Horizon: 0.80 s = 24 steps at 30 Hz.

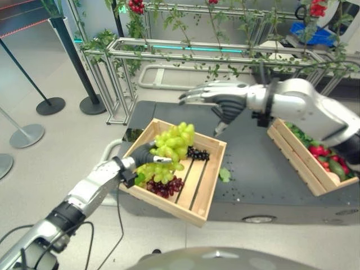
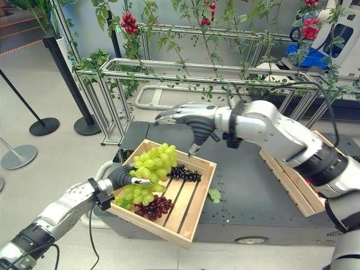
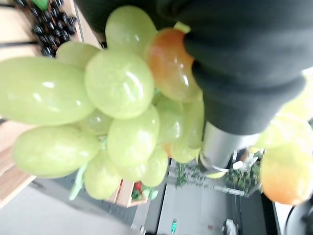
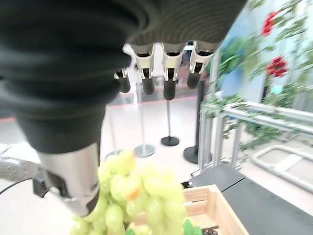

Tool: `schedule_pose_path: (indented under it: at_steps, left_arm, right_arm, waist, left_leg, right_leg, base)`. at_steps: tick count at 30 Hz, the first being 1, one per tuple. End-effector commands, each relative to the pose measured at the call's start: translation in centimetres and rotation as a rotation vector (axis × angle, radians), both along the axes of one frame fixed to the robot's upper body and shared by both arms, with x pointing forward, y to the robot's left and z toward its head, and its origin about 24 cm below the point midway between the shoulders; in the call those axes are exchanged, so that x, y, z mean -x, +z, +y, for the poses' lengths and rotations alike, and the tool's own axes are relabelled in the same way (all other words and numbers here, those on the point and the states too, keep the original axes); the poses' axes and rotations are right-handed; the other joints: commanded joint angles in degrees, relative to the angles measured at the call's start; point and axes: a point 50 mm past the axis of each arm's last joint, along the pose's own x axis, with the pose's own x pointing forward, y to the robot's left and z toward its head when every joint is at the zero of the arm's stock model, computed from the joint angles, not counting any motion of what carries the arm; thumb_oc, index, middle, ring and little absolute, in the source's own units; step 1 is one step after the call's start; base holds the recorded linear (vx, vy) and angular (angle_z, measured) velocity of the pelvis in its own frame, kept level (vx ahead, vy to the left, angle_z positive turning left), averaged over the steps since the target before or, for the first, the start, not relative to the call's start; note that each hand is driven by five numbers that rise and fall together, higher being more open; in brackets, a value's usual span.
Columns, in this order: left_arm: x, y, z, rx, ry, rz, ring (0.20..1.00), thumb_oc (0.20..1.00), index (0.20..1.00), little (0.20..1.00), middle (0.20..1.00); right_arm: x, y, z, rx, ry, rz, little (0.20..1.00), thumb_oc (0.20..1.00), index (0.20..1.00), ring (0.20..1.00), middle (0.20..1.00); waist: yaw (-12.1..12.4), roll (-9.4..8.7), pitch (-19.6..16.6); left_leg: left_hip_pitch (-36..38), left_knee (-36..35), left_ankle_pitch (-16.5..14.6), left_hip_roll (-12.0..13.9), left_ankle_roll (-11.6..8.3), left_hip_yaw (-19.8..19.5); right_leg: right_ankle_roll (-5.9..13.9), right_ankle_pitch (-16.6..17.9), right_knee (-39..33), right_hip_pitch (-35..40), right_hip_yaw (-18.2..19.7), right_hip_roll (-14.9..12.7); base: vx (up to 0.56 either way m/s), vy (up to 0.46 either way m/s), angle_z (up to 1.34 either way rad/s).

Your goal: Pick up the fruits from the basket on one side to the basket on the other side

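While the left robot hand [image 2: 125, 175] reaches in over the near-left edge of the light wooden basket [image 2: 194, 211], its fingers are curled round a large bunch of green grapes [image 2: 151, 163], which is raised above the basket's left half. In the left wrist view the same green grapes [image 3: 105, 105] press close against the hand's dark cover. Below the raised bunch, a cluster of dark red grapes [image 2: 153, 207] lies on the basket floor near its front-left corner, and a cluster of black grapes [image 2: 184, 174] lies toward the basket's back, just right of the green bunch. The basket stands at the left end of the dark surface [image 2: 253, 202], with its near corner jutting past the surface's front edge. A single green leaf [image 2: 214, 195] lies on the surface just right of the basket. Above the basket's back edge hangs the right robot hand [image 2: 188, 121], fingers spread and straight, holding nothing, with its thumb pointing down toward the basket. Well to the right of the first basket, a second wooden basket [image 1: 298, 160] stands at the right end of the surface and contains red and green produce [image 1: 326, 157].
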Motion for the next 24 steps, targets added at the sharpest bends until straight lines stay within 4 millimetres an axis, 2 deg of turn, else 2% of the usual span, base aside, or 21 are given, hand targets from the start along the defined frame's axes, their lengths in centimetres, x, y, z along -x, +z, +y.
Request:
schedule_pose_path:
  at_steps: [1,6,7,8,11,12,16,20,24]
  left_arm:
    - [-1.1,3.4,1.7,0.073,0.047,-0.167,0.2,0.2,0.2,0.2,0.2]
    - [0.2,3.5,4.0,0.088,0.145,-0.197,0.2,0.2,0.2,0.2,0.2]
    - [0.2,3.5,4.0,0.085,0.142,-0.196,0.2,0.2,0.2,0.2,0.2]
    - [1.0,3.7,5.2,0.108,0.198,-0.215,0.2,0.2,0.2,0.2,0.2]
    - [2.1,3.8,6.6,0.114,0.257,-0.24,0.2,0.2,0.2,0.2,0.2]
    - [2.5,3.7,7.2,0.123,0.287,-0.249,0.2,0.2,0.2,0.2,0.2]
    - [3.8,3.4,8.8,0.147,0.395,-0.279,0.2,0.2,0.2,0.2,0.2]
    - [5.0,2.9,9.7,0.167,0.494,-0.308,0.2,0.2,0.2,0.2,0.2]
    - [5.3,2.4,9.9,0.177,0.548,-0.32,0.2,0.2,0.2,0.2,0.2]
  right_arm:
    - [0.9,1.3,-1.4,-0.067,0.001,-0.038,1.0,1.0,1.0,1.0,1.0]
    - [1.5,0.9,-5.2,-0.178,-0.112,-0.037,1.0,1.0,1.0,1.0,1.0]
    - [1.6,0.8,-5.3,-0.181,-0.114,-0.036,1.0,1.0,1.0,1.0,1.0]
    - [2.1,0.1,-7.3,-0.258,-0.179,-0.017,1.0,1.0,1.0,1.0,1.0]
    - [2.5,-1.4,-10.5,-0.46,-0.296,0.042,1.0,1.0,1.0,1.0,1.0]
    - [2.7,-2.4,-12.2,-0.586,-0.363,0.094,1.0,1.0,1.0,1.0,1.0]
    - [3.9,-6.0,-15.6,-0.858,-0.521,0.177,1.0,1.0,1.0,1.0,1.0]
    - [5.0,-9.1,-17.0,-1.041,-0.622,0.236,1.0,1.0,1.0,1.0,1.0]
    - [5.4,-10.9,-17.1,-1.119,-0.661,0.282,1.0,1.0,1.0,1.0,1.0]
  waist:
    - [0.8,-1.85,-1.6]
    - [0.4,-1.55,-1.6]
    - [0.5,-1.72,-1.7]
    - [0.4,-1.71,-1.6]
    - [0.3,-1.55,-1.5]
    - [0.3,-1.56,-1.5]
    - [0.3,-1.33,-1.3]
    - [0.2,-0.91,-1.1]
    - [0.1,-0.6,-1.0]
  left_leg:
    - [-0.6,3.3,-4.6,-2.0,1.95,-0.5]
    - [-0.6,3.1,-4.4,-2.0,1.94,-0.6]
    - [-0.6,3.1,-4.5,-2.0,1.94,-0.6]
    - [-0.7,3.0,-4.4,-2.0,1.94,-0.7]
    - [-0.7,2.9,-4.4,-2.0,2.03,-1.0]
    - [-0.7,2.8,-4.4,-2.0,2.07,-1.1]
    - [-0.7,2.7,-4.4,-2.1,2.18,-1.4]
    - [-0.7,2.7,-4.5,-2.2,2.32,-1.6]
    - [-0.8,2.7,-4.6,-2.3,2.4,-1.8]
  right_leg:
    - [4.04,-5.2,8.3,-2.3,-0.4,-1.4]
    - [4.14,-5.1,8.1,-2.4,-0.4,-1.4]
    - [4.14,-5.1,8.2,-2.3,-0.4,-1.4]
    - [4.17,-5.1,8.1,-2.4,-0.6,-1.4]
    - [4.18,-5.1,8.1,-2.4,-0.7,-1.5]
    - [4.15,-5.2,8.0,-2.4,-0.9,-1.5]
    - [4.09,-5.5,8.1,-2.3,-1.0,-1.5]
    - [4.0,-5.7,8.3,-2.4,-1.1,-1.6]
    - [3.89,-6.0,8.5,-2.5,-1.0,-1.6]
  base:
    - [0.0,0.0,0.0]
    - [0.0,0.0,0.0]
    - [0.0,0.0,0.0]
    - [0.0,0.0,0.0]
    - [0.0,0.001,0.03]
    - [0.0,0.0,0.0]
    - [0.0,0.0,0.0]
    - [0.0,0.0,0.0]
    - [0.0,0.0,0.01]
